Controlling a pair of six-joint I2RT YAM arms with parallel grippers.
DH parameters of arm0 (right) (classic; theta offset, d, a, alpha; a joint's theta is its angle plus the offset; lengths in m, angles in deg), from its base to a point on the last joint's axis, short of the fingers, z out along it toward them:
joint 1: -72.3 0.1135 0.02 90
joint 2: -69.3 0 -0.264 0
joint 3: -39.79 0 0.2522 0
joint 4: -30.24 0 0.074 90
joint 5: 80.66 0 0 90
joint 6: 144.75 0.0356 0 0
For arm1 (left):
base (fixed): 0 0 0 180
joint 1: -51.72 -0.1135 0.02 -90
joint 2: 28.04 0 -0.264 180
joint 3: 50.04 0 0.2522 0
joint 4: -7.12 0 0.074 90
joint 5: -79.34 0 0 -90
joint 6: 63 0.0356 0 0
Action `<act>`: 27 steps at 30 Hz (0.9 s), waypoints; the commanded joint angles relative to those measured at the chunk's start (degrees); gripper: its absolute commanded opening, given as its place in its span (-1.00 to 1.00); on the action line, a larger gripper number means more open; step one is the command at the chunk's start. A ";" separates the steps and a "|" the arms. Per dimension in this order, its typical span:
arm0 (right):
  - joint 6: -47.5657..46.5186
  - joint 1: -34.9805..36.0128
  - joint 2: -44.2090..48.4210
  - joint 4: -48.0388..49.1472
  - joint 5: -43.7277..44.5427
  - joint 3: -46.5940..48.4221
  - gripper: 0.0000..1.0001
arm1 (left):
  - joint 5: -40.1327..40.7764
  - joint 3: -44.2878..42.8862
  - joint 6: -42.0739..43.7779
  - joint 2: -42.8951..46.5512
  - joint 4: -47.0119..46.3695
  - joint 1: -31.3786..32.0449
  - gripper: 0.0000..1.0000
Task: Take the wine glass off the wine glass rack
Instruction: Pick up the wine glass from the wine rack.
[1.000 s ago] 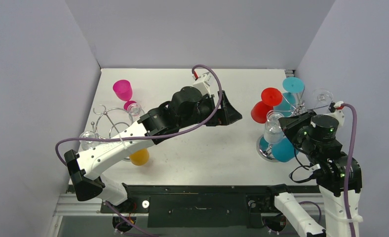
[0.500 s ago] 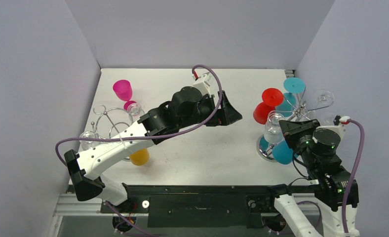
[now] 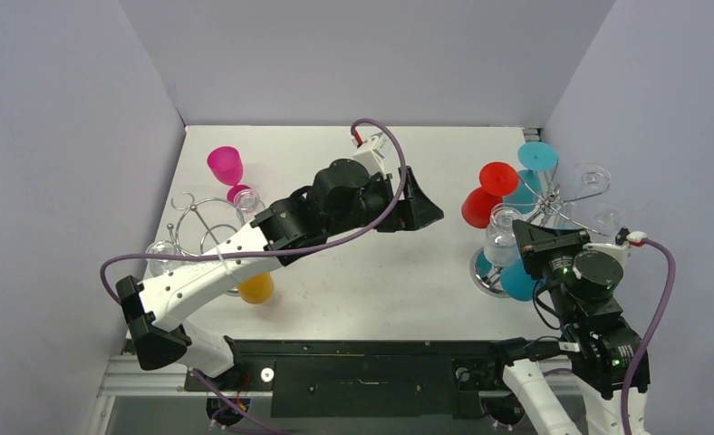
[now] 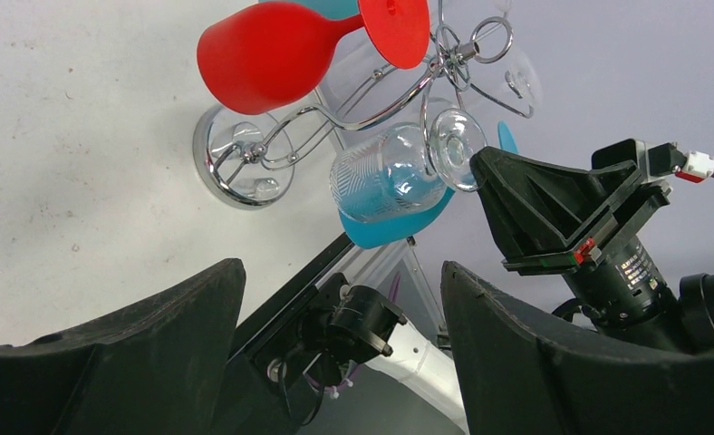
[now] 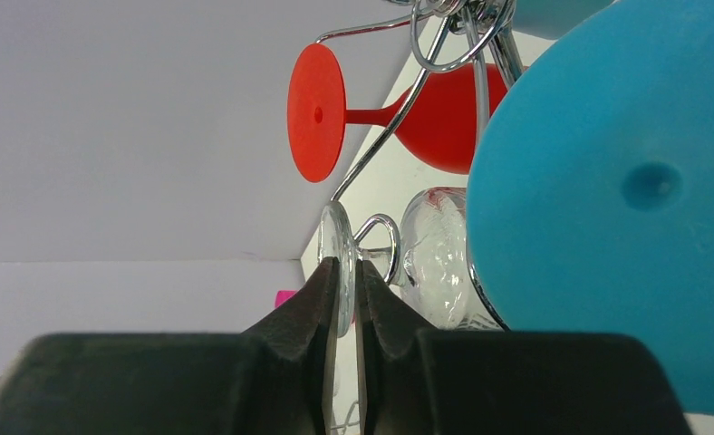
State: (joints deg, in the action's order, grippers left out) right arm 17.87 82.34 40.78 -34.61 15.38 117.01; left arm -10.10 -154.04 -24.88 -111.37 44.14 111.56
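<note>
Clear wine glass [image 4: 385, 177] hung by its stem in a loop of the chrome wire rack [image 4: 245, 154] on the table's right side, between the red glass [image 4: 263, 54] and the blue glass [image 5: 607, 199]. My right gripper [image 5: 345, 272] was pinched on the thin rim of its foot, fingers almost together with only the glass between them. My left gripper [image 4: 342, 267] hung mid-table, fingers wide apart, holding nothing. An edge grip like that looked slippy. I judged it best to draw the foot out along the loop's open end with no twisting, keeping the bowl off the blue glass.
</note>
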 commanded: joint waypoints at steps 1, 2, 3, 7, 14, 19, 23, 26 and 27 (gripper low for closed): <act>3.48 -0.38 1.64 7.27 1.13 -1.20 -1.00 | -0.38 0.39 0.33 2.59 -2.80 -0.41 0.53; 4.04 -0.38 1.95 7.65 1.15 -1.73 -1.00 | -0.38 0.47 0.35 2.62 -2.84 -0.42 0.53; 4.34 -0.38 2.09 8.44 1.16 -2.01 -1.00 | -0.38 0.53 0.37 2.59 -2.91 -0.42 0.53; 6.05 -0.38 3.17 10.76 1.19 -3.56 -1.00 | -0.51 0.50 0.46 2.60 -3.05 -0.55 0.53; 7.68 -0.38 4.02 12.79 0.95 -4.91 -1.00 | -0.56 1.01 0.46 2.67 -3.47 -0.85 0.54; 8.71 -0.38 4.55 14.47 0.89 -5.94 -1.00 | -0.56 1.34 0.33 2.75 -3.86 -0.90 0.54; 9.54 -0.38 4.31 15.93 0.24 -6.52 -1.00 | -0.56 1.69 0.37 2.93 -3.97 -1.10 0.54; 9.84 -0.38 3.99 16.51 -0.01 -6.75 -1.00 | -0.56 1.95 0.30 3.20 -4.14 -1.20 0.54; 9.87 -0.38 3.95 16.66 0.01 -6.81 -1.00 | -0.56 2.16 0.29 3.23 -4.21 -1.27 0.54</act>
State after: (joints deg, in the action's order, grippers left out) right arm 26.03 82.34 44.78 -26.08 14.99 109.95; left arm -10.13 -152.20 -24.88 -110.54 43.53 110.81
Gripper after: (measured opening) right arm 0.050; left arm 0.767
